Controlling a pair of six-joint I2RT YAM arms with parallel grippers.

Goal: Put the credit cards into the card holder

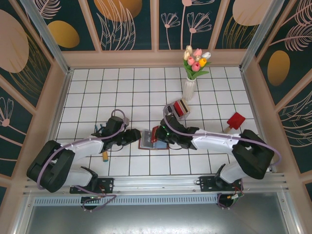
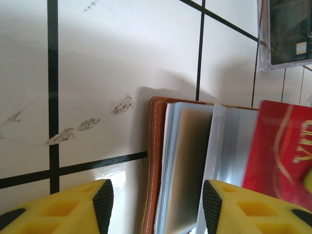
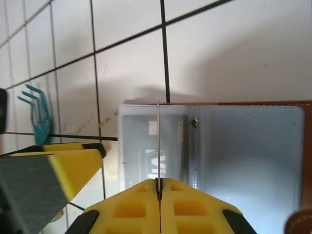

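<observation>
On the tiled bench (image 1: 97,87), the right gripper (image 3: 159,183) pinches a red card (image 2: 282,146) edge-down over the open wallet (image 3: 253,141); the left gripper (image 2: 157,195), jaws apart, straddles its left edge, bare tiles beyond.

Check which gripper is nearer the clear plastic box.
Right. The right gripper, shut on a credit card over the card holder, is just near-left of the clear plastic box; the left gripper, open at the holder's left edge, is farther off.
</observation>
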